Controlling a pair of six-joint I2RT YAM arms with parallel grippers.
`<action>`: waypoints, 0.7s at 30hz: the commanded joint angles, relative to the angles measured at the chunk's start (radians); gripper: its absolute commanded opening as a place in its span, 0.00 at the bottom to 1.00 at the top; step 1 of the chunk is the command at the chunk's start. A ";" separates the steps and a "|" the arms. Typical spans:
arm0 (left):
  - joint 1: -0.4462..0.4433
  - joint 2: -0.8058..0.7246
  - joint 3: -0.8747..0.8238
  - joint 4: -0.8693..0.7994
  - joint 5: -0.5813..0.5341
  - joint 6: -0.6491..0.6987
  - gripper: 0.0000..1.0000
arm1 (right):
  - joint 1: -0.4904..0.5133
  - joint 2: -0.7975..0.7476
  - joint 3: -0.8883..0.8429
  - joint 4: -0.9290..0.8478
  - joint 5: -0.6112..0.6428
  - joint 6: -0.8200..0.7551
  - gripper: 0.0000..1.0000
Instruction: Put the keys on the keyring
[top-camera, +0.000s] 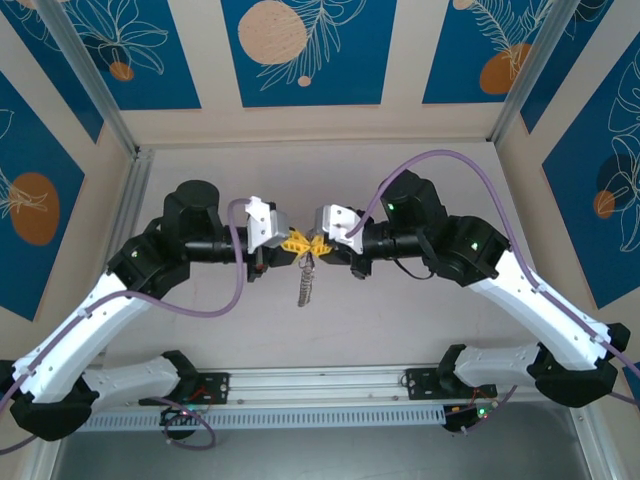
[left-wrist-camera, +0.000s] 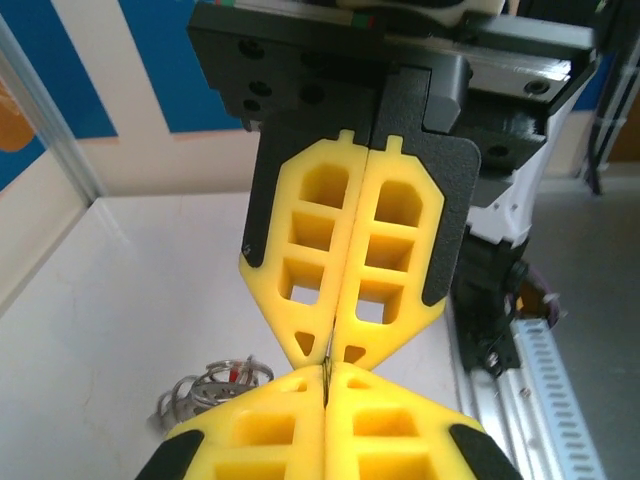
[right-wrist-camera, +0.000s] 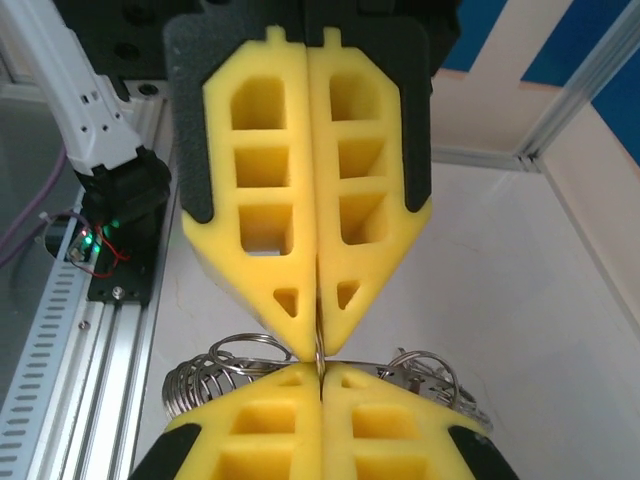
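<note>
On the overhead camera both arms reach in, and the left claw (top-camera: 293, 241) and right claw (top-camera: 320, 244) meet tip to tip above the middle of the pale desk (top-camera: 420, 320). Each pair of yellow foam fingers is pressed together with no gap.

The large thin metal keyring (top-camera: 305, 283), fringed with small silvery pieces, dangles at 6 o'clock from that meeting point. On my right wrist feed the ring's wire crosses right at the right claw's tips and is caught in their seam. Silvery coils (right-wrist-camera: 215, 375) spill out at 9 o'clock and again at 3 o'clock.

The left claw faces it from 12 o'clock with a sliver of metal in its seam – key or ring, I cannot tell. I cannot pick the two small keys out of the fringe.
</note>
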 joint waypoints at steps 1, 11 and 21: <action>0.042 -0.032 -0.061 0.229 0.139 -0.143 0.00 | 0.004 -0.041 -0.032 0.096 -0.082 0.005 0.08; 0.092 -0.058 -0.149 0.493 0.236 -0.338 0.00 | -0.004 -0.058 -0.066 0.116 -0.127 0.022 0.13; 0.112 -0.063 -0.170 0.569 0.267 -0.383 0.00 | -0.055 -0.120 -0.130 0.169 -0.196 0.100 0.26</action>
